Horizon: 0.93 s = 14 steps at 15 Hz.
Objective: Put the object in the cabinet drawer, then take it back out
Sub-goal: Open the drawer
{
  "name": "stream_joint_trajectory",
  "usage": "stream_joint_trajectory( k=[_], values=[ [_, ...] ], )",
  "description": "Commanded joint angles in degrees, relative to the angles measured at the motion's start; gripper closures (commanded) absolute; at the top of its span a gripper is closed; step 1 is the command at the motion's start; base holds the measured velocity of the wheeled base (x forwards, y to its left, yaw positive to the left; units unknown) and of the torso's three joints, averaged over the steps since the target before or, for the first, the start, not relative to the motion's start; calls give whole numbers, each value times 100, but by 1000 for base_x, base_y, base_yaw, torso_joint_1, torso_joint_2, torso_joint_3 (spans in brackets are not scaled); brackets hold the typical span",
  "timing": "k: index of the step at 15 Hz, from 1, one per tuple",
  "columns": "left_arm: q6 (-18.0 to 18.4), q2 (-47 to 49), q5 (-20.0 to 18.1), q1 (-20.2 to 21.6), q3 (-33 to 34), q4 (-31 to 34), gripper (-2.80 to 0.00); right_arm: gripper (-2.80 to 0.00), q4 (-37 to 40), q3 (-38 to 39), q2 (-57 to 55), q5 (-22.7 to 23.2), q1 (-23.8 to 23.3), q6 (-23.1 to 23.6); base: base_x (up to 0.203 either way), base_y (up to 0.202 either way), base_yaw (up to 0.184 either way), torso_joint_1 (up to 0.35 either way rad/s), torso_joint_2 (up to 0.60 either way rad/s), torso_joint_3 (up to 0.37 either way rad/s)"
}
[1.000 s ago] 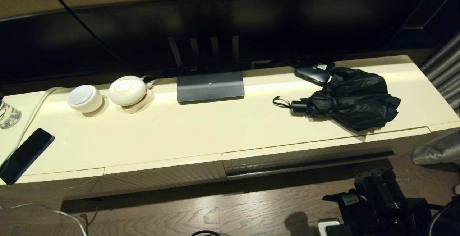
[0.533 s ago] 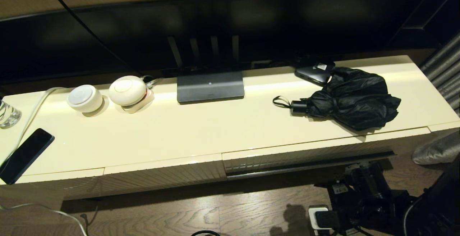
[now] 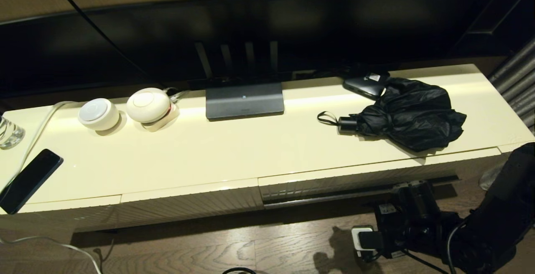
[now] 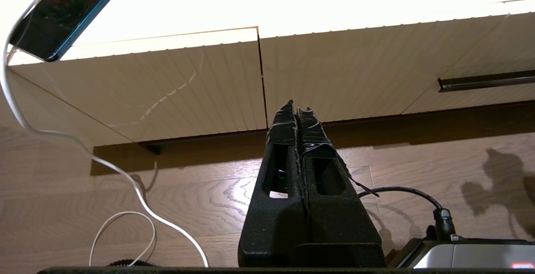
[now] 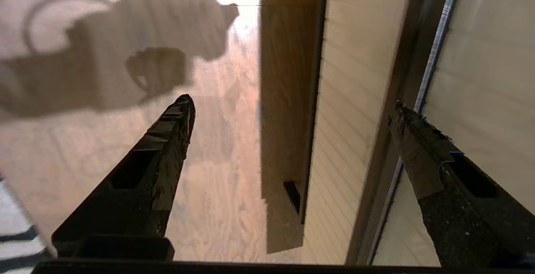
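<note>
Fingers of the right gripper (image 5: 292,111) are spread wide apart with nothing between them. It hangs low over the wooden floor (image 3: 209,249), close in front of the long cream cabinet (image 3: 209,157). Just ahead of its fingertips is the cabinet drawer (image 3: 355,180), with its ribbed front and the dark strip along the underside. One finger points at the floor side and the other at the ribbed front, and neither one touches the drawer. The drawer looks closed.

Up above the right gripper and farther back, the black umbrella (image 3: 411,113) lies on top of the cabinet. Its cloth is loose and bunchy, and its short handle and thin loop point away to the left. A small black box (image 3: 365,84) sits just behind it, touching the cloth.

The left gripper (image 4: 297,111) is pressed shut and empty. It is held well above the floor, facing the cabinet front. A dark phone (image 3: 29,180) lies up on the cabinet top, ahead of it and to its left, at the cabinet's far left end.
</note>
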<state>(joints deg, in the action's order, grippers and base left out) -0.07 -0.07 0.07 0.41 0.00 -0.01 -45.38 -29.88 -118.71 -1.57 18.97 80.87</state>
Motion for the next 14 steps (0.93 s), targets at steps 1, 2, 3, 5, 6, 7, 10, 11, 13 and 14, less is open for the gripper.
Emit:
stream_joint_trajectory(
  k=[1, 2, 3, 5, 6, 7, 10, 11, 13, 14],
  values=[
    [-1, 7, 1, 2, 18, -8, 0, -280, -32, -160, -149, 6, -41, 49, 0, 0, 0, 0, 0, 0],
    [-1, 7, 1, 2, 18, -8, 0, -280, -32, -167, -153, 8, -43, 51, 0, 0, 0, 0, 0, 0],
    [-1, 7, 1, 2, 18, -8, 0, -280, -32, -167, -153, 8, -43, 51, 0, 0, 0, 0, 0, 0],
    [-1, 7, 1, 2, 18, -8, 0, -280, -226, -365, -239, 23, -100, 68, 0, 0, 0, 0, 0, 0],
    [-1, 7, 1, 2, 18, 1, 0, -280, -282, -388, -271, 31, -140, 140, 0, 0, 0, 0, 0, 0],
    [-1, 7, 1, 2, 18, -8, 0, -280, -322, -413, -302, 43, -166, 201, 0, 0, 0, 0, 0, 0],
    [-1, 7, 1, 2, 18, -8, 0, -280, -357, -510, -329, 96, -201, 218, 0, 0, 0, 0, 0, 0],
    [-1, 7, 1, 2, 18, 1, 0, -280, -357, -519, -336, 96, -205, 218, 0, 0, 0, 0, 0, 0],
    [-1, 7, 1, 2, 18, 1, 0, -280, -366, -598, -443, 105, -254, 218, 0, 0, 0, 0, 0, 0],
    [-1, 7, 1, 2, 18, -8, 0, -280, -366, -623, -470, 105, -266, 218, 0, 0, 0, 0, 0, 0]
  ],
)
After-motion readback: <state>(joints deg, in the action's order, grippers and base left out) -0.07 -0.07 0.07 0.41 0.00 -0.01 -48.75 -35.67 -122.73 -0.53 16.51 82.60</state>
